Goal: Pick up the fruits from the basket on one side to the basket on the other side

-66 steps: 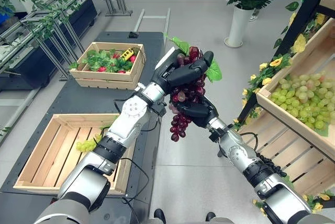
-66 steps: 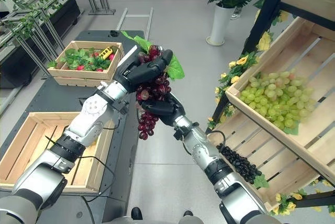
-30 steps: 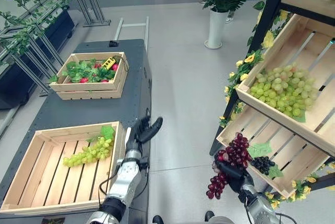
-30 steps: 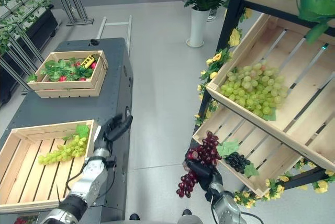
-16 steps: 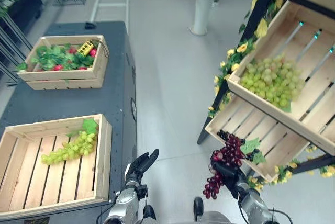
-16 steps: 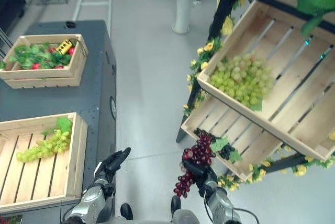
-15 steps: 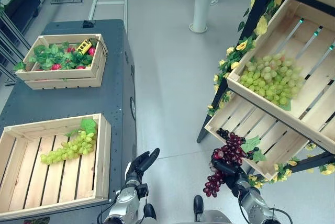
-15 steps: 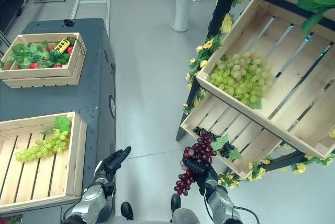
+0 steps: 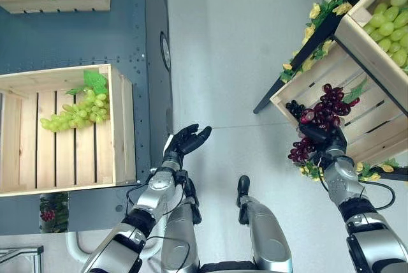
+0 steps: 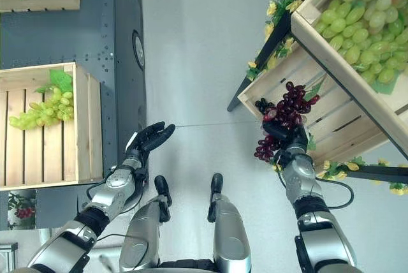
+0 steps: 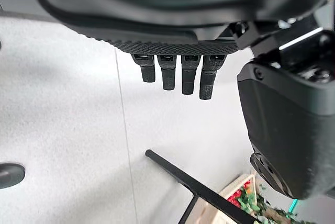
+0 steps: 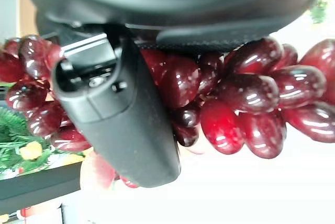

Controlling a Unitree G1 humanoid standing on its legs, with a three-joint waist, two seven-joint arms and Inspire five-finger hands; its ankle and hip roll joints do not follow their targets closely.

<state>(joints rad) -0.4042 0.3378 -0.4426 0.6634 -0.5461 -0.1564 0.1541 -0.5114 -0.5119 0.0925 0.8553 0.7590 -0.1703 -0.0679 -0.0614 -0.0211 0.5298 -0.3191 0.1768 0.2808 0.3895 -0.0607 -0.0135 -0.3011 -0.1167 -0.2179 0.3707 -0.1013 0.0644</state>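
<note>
gripping red grapes, right robot hand

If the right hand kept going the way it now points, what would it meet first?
Probably the lower wooden crate on the rack: the right hand, shut on the red grapes, points at its front corner, where black grapes lie. Depth is unclear.

Open floor between table and shelf crates.
</note>
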